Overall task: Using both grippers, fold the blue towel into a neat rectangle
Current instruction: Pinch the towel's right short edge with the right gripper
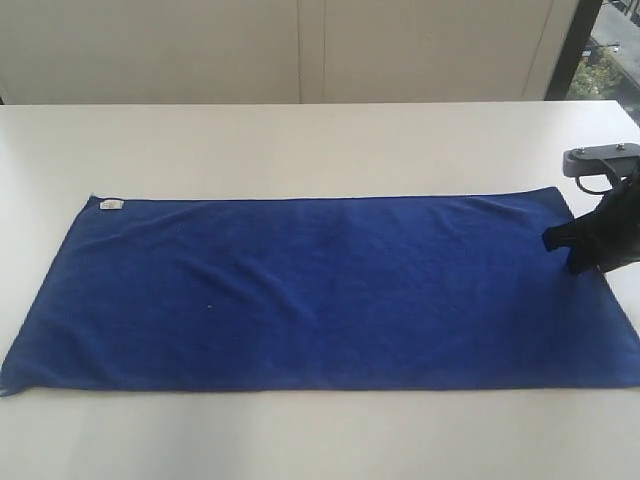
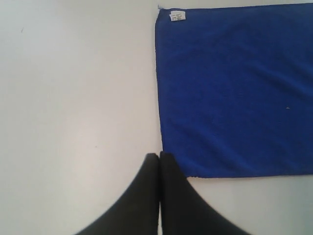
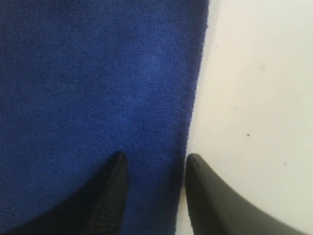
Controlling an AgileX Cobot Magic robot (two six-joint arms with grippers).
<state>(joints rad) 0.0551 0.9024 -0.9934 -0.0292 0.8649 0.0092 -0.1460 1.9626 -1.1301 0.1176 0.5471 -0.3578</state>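
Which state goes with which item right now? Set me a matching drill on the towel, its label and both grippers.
Items:
1. blue towel
2. white label
3. left gripper
4. right gripper

States:
A. jaws open, astride the towel's edge
B. spread flat, unfolded
C. jaws shut, beside the towel
D. small tag on one towel corner

Pairs: 1-B, 2-D, 3-C, 4-A

The only thing here with writing on it is a small white label (image 2: pixel 177 16) at one corner of the towel (image 2: pixel 234 93). A few faint lines of dark print run across it, too small and blurred to read from either view.
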